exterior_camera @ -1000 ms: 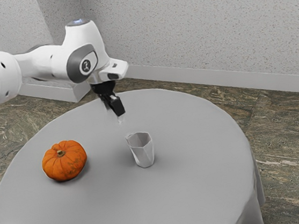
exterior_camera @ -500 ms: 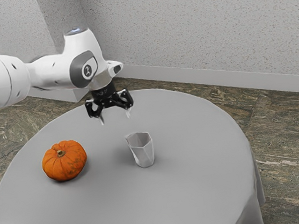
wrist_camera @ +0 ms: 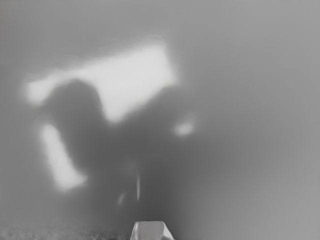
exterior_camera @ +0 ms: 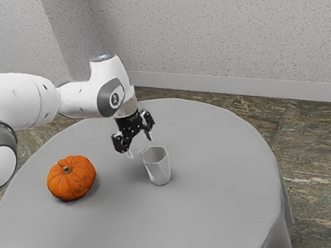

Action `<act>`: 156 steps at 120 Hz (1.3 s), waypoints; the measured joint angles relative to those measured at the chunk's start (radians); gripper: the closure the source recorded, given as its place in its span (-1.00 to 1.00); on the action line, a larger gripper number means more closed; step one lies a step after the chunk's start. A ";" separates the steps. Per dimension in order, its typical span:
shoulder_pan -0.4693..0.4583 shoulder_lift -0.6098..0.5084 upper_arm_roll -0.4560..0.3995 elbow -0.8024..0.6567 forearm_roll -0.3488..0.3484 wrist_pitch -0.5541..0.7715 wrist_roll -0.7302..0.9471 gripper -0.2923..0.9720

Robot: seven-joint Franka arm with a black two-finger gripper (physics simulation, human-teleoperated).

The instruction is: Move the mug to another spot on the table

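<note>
Mug (exterior_camera: 156, 164) upright, tool (exterior_camera: 137, 143) just beside

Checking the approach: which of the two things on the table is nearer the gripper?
The white faceted mug, close by the open gripper; the orange pumpkin sits farther off, toward the exterior view's left.

One mug (exterior_camera: 156, 165) is standing on one round table (exterior_camera: 223, 213), and one orange pumpkin (exterior_camera: 71, 177) is sitting there too, making two objects in all. One arm (exterior_camera: 79, 101) is reaching in, carrying one two-fingered end effector (exterior_camera: 137, 144).
</note>
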 joint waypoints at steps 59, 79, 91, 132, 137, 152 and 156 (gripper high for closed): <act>-0.001 0.017 -0.007 -0.001 0.012 0.028 -0.125 -0.54; 0.000 0.033 -0.010 -0.001 0.012 0.066 -0.088 -0.54; 0.000 0.042 -0.013 0.000 0.011 0.083 -0.071 -0.54; 0.001 0.055 -0.018 -0.001 -0.023 0.120 -0.029 -0.52; 0.001 0.056 -0.020 -0.001 -0.029 0.123 -0.024 -0.52; 0.000 0.054 -0.025 -0.005 -0.040 0.123 -0.013 -0.51; 0.000 0.052 -0.025 -0.006 -0.042 0.118 -0.010 -0.51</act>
